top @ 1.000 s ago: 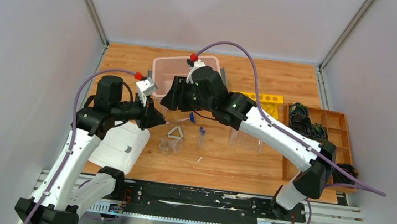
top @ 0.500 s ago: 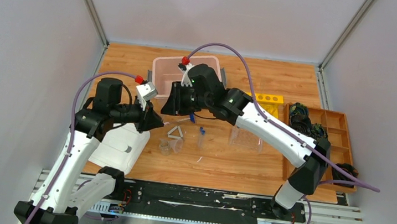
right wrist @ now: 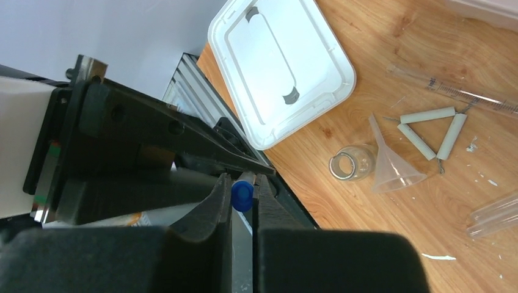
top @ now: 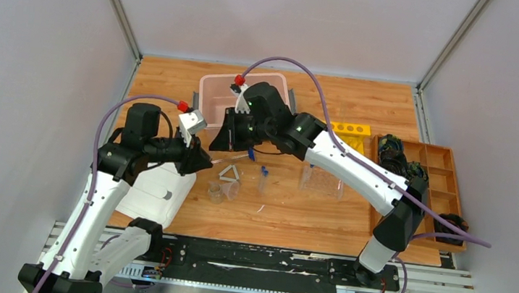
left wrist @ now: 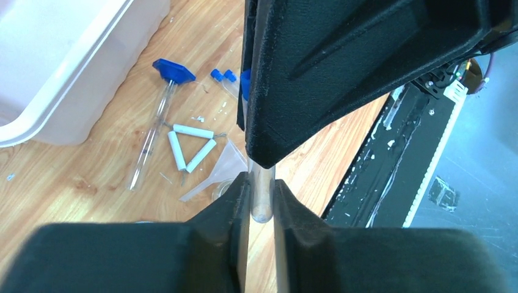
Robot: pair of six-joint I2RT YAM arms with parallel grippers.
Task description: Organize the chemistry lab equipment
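A clear blue-capped tube (left wrist: 261, 196) is held in the air between both grippers. My left gripper (left wrist: 261, 183) is opening around its rounded bottom end. My right gripper (right wrist: 244, 183) is shut on its blue cap (right wrist: 242, 196). In the top view the two grippers are close together, the right (top: 219, 141) one just behind the left, and hide the tube. On the table below lie the white triangle (top: 229, 175), the thin blue-tipped rod (left wrist: 153, 131), a clear funnel (right wrist: 394, 165), a small clear cup (right wrist: 351, 163) and more blue-capped tubes (top: 263, 180). The clear tube rack (top: 322, 183) stands to their right.
A pink bin (top: 212, 87) stands behind the grippers. Its white lid (top: 157, 190) lies at the front left. A yellow rack (top: 349, 129) is at the back right. A wooden compartment tray (top: 437, 161) with black coiled items is at the far right.
My right gripper has closed on the blue cap. The left arm has hardly moved.
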